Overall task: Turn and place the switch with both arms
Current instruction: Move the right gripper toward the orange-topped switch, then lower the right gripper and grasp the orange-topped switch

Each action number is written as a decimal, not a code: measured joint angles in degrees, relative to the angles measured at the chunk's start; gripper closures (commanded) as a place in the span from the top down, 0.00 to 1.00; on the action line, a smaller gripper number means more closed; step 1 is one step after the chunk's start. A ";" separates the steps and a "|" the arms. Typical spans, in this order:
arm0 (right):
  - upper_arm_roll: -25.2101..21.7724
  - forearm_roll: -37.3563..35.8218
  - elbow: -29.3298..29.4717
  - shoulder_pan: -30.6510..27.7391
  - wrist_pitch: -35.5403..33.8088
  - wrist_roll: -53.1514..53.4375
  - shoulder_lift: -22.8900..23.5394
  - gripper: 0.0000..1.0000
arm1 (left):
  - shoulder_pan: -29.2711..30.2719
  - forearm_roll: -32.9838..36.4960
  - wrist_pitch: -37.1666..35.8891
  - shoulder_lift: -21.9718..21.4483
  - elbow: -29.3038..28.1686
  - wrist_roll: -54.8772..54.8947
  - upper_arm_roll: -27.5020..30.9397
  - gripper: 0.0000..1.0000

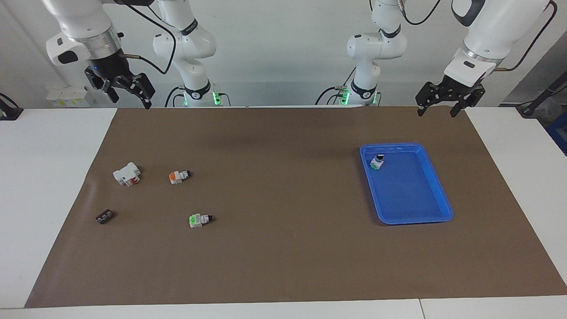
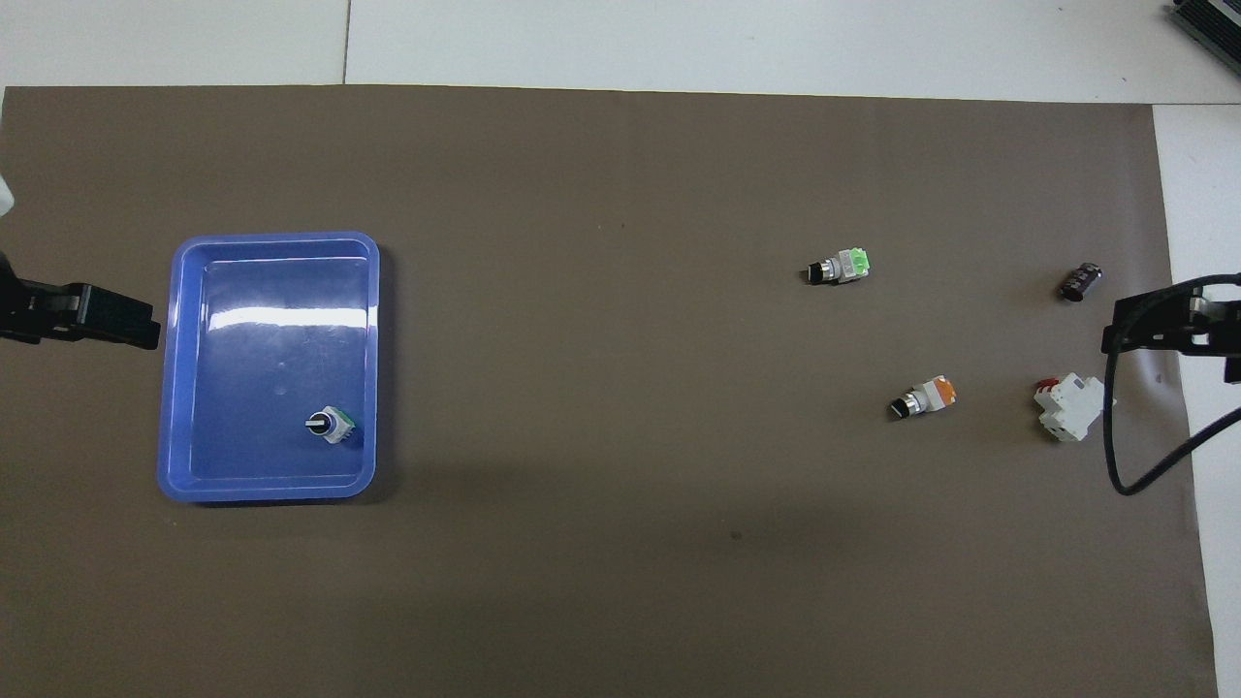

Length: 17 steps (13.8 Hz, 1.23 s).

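Observation:
The switch [image 1: 178, 176] [image 2: 924, 397] lies on its side on the brown mat, toward the right arm's end of the table. It has an orange block, a white body and a black knob. My right gripper [image 1: 130, 96] [image 2: 1163, 325] hangs open and empty high over the mat's edge at the right arm's end. My left gripper [image 1: 437, 110] [image 2: 97, 320] hangs open and empty high over the mat's edge at the left arm's end, near the blue tray [image 1: 407, 220] [image 2: 267, 492]. Neither gripper touches anything.
A green-and-white switch [image 1: 377, 162] [image 2: 330, 425] stands in the tray's corner nearest the robots. Another green switch [image 1: 200, 219] [image 2: 840, 268], a white block with a red part [image 1: 126, 173] [image 2: 1071, 407] and a small black part [image 1: 104, 216] [image 2: 1080, 281] lie around the orange switch.

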 measured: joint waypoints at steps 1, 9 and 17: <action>0.00 0.00 -0.81 0.00 1.04 2.38 -0.14 1.00 | 0.00 0.00 -0.01 0.00 -0.03 0.00 0.00 1.00; 1.06 0.77 -12.07 0.16 10.73 29.45 -0.44 1.00 | 0.00 0.00 -0.02 0.00 -0.08 0.00 0.05 1.00; 0.50 7.59 -21.54 -0.78 21.60 35.54 3.74 1.00 | 0.01 0.00 0.02 0.00 -0.08 0.00 0.09 1.00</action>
